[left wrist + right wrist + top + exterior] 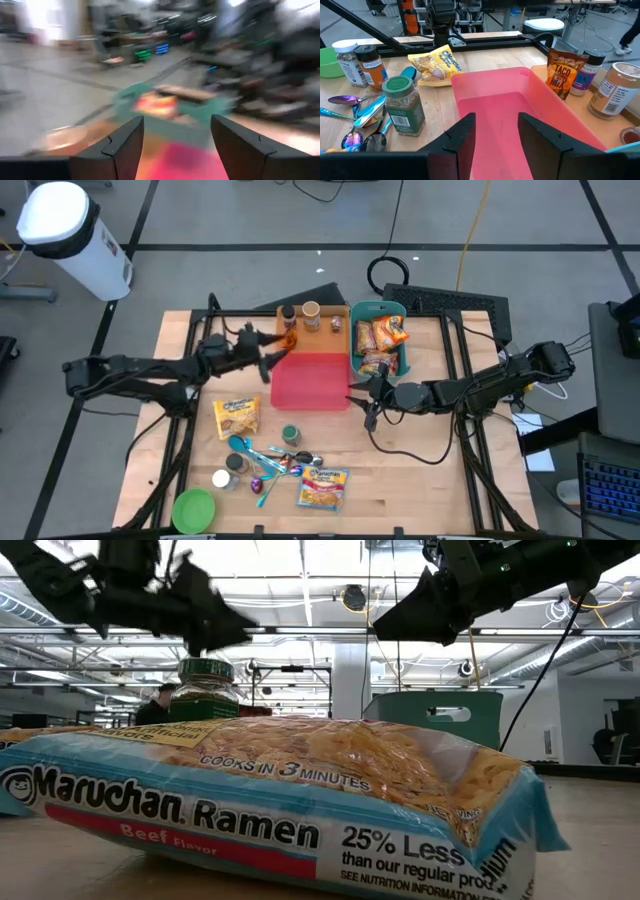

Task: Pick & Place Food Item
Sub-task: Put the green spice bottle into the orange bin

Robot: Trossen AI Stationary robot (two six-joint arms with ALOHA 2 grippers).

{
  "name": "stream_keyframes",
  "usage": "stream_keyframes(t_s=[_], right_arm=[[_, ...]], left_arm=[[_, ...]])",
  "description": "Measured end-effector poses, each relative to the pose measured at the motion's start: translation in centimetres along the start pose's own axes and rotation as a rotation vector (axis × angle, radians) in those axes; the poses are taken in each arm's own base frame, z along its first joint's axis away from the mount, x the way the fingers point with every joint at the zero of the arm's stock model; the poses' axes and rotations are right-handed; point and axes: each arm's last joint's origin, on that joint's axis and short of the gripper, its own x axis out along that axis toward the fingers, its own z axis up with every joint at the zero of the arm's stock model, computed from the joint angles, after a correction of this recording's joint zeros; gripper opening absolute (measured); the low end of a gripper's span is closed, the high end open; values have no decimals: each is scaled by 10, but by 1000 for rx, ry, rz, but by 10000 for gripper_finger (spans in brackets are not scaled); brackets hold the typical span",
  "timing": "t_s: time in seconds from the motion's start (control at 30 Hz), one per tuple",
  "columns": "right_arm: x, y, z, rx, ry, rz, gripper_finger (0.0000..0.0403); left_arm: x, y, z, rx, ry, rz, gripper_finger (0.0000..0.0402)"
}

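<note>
A red tray point(310, 380) lies in the middle of the table, and it also shows in the right wrist view point(520, 115). A teal bin point(378, 340) at the back right holds several food packets. A yellow noodle packet point(237, 416) lies flat to the left of the tray. A Maruchan ramen packet point(323, 487) lies flat near the front edge and fills the low view point(270, 800). My left gripper point(268, 362) hangs open and empty over the tray's far left corner; its wrist view point(175, 145) is blurred. My right gripper point(362, 398) is open and empty over the tray's right edge point(497, 132).
A wooden tray point(310, 320) at the back holds jars and an orange taco mix packet point(566, 72). A green-lidded jar point(291, 436), spoons point(262, 460), spice jars point(357, 62) and a green bowl point(194, 508) lie at the front left. Bare wood shows at the front right.
</note>
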Motion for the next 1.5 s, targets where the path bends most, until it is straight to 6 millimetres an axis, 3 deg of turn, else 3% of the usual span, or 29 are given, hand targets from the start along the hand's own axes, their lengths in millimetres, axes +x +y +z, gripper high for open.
stream_keyframes(t_s=[0.17, 0.37, 0.53, 0.8, 1.0, 1.5], right_arm=[[0, 0, 0, 0, 0, 0, 141], [0, 0, 0, 0, -1, -1, 141], [0, 0, 0, 0, -1, -1, 141], [0, 0, 0, 0, -1, 0, 141], [0, 0, 0, 26, -1, 1, 141], [0, 2, 1, 34, -1, 54, 141]], left_arm=[[-5, -36, 31, -86, 127, -317, 239], [-6, -88, 64, 153, 427, -305, 239], [-3, -129, 71, 240, 559, -360, 241], [18, -171, 53, 249, 799, -363, 309], [22, -182, 26, 343, 936, -444, 351], [35, -189, -15, 373, 1087, -408, 358]])
